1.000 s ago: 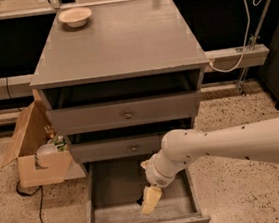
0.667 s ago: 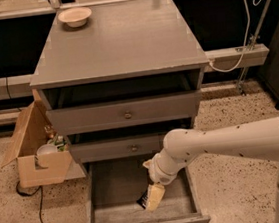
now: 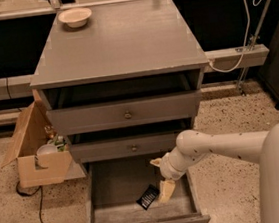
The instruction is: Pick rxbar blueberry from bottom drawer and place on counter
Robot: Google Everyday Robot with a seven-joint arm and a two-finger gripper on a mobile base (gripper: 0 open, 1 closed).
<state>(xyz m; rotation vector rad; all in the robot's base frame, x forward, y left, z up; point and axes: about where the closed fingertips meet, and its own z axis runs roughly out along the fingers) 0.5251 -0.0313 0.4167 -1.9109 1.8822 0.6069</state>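
The flat navy-black, white-lettered rxbar blueberry (image 3: 149, 197) lies along 1-to-7 o'clock in the grey wooden bottom drawer (image 3: 113, 187). The cream gripper (image 3: 166, 190) sits at its 3 o'clock; it is open.

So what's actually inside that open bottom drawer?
A dark snack bar lies on the bottom drawer's bare wooden floor, with the gripper just beside it. The arm covers part of the floor, and the back is in shadow.

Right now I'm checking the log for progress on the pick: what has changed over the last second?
The gripper, low in the bottom drawer, shifted toward the picture's right, uncovering the rxbar blueberry, which lies on the drawer floor beside it; no grasp shows. The cabinet, counter and bowl stayed put.
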